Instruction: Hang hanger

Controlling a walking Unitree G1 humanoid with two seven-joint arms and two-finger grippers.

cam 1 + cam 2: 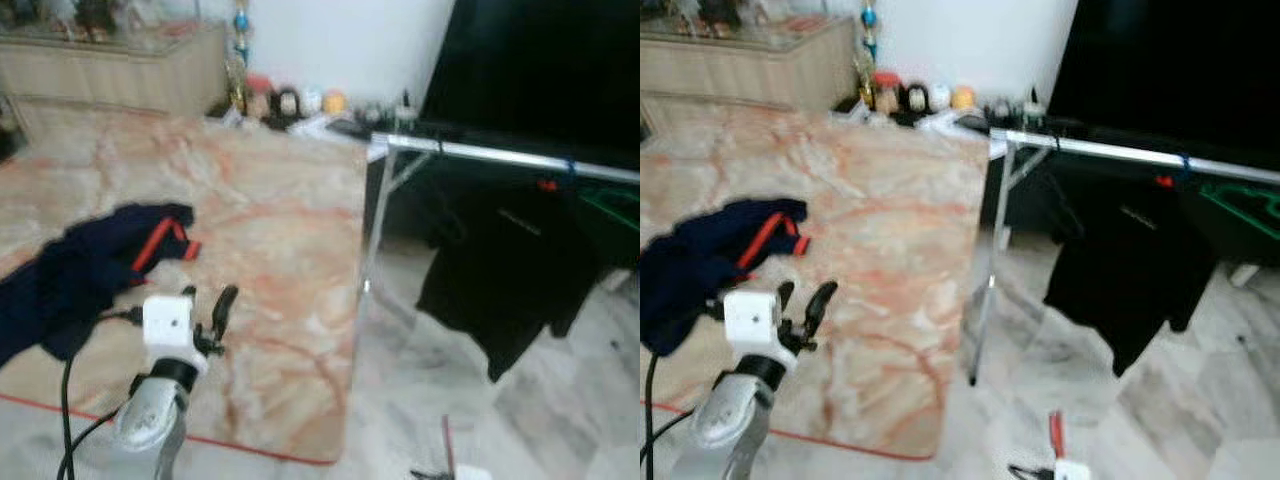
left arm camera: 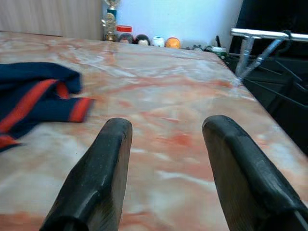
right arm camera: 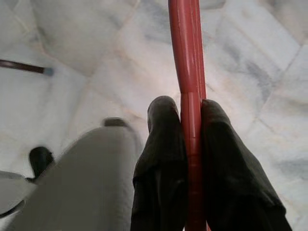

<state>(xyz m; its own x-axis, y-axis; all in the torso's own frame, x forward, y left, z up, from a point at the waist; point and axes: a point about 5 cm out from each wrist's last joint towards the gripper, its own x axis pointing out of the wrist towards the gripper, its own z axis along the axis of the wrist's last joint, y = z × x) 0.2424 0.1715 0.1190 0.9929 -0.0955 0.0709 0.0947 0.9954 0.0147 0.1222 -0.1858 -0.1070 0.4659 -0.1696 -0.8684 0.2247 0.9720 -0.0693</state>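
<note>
Room: pale marble floor with a dark wall or screen at the back right and a low cabinet at the back left.
Counter: large slab of pink-veined marble with a red line along its near edge; small jars and ornaments stand along its far edge.
Garment on counter: dark blue clothing with red stripes, crumpled near the left side.
Rack: silver clothes rail on angled legs, just beside the counter's right edge.
Clothing on rail: black T-shirt hanging from the rail; a green hanger shows farther right.
Left gripper: raised over the counter, its two black fingers spread apart with nothing between them, close to the blue garment.
Right gripper: held low over the floor, fingers pressed against both sides of a red hanger.
Hanger position: pinched in the right gripper, its red bar running out past the fingertips, well apart from the rail.
</note>
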